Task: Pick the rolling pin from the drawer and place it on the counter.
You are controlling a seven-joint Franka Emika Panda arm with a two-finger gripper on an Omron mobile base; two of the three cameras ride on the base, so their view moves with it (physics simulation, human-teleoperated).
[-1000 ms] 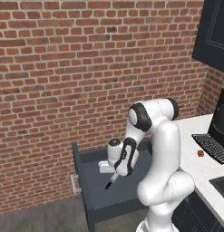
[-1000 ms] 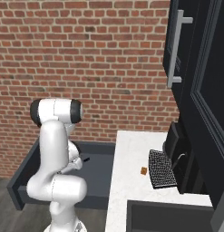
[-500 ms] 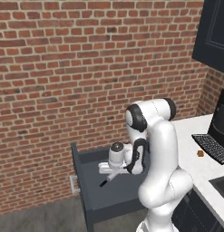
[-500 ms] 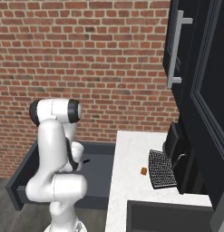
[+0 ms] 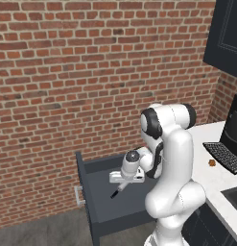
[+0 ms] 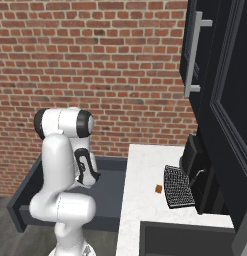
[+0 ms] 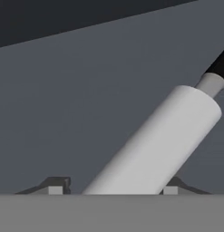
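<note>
My hand, already down in the open drawer (image 5: 103, 204), has turned and shifted a little to the right over the last second, and my gripper (image 5: 121, 185) has come lower toward the drawer floor. My fingers have been drawing in during that time. This looks to me like the grasp step of the pick, with the lift and the carry to the table (image 6: 145, 205) not yet done.

The rolling pin (image 7: 154, 145) is in the drawer, right under my hand. In the hand view its white barrel runs slantwise up from between my 2 fingertips (image 7: 56, 186), with the grey collar and black handle at the upper right. 1 fingertip shows on each side of the barrel, and the right one sits just beside it. I cannot tell whether the pads press on it yet, so I cannot say if the gripper is closed on it or part open around it. In the left base view a thin dark handle end sticks out below my hand.

My arm is folded: shoulder high, elbow bent, forearm dropping steeply so the hand points down into the drawer's middle. In the right base view my own body hides most of the wrist.

The table lies well apart to my right, with a keyboard (image 6: 177, 187) and a small brown object (image 6: 158, 188) on it.
</note>
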